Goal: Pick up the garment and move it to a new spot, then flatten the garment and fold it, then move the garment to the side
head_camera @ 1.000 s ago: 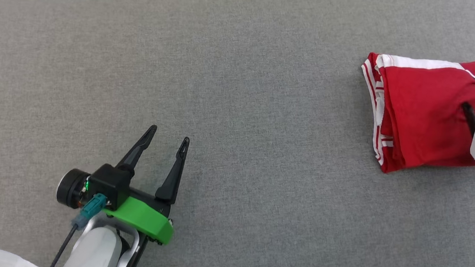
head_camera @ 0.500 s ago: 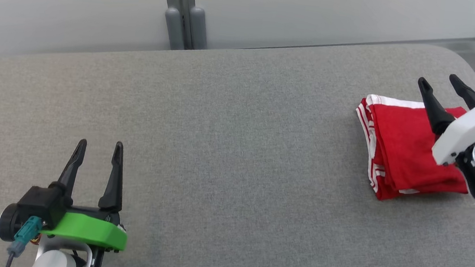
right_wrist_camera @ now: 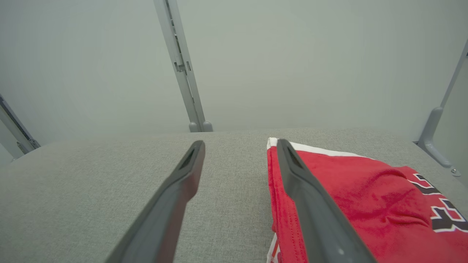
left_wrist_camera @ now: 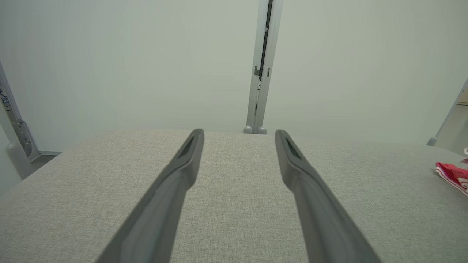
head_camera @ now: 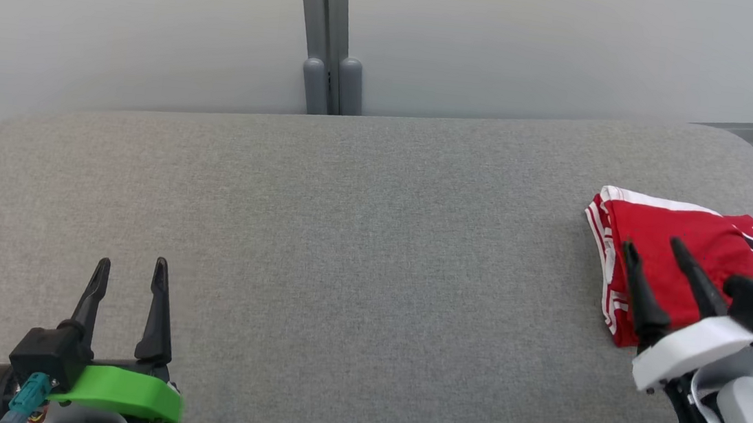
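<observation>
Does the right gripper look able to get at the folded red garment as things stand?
Probably yes. The right gripper is open, close to the left edge of the red garment, and nothing lies between them on the grey surface.

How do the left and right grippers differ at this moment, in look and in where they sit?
The left gripper has a green mount; the right gripper has a white one. The left gripper is over bare grey cushion, far from the folded red garment; the right gripper is at the garment's near edge. Both are open and hold nothing, fingers pointing away from the robot.
</observation>
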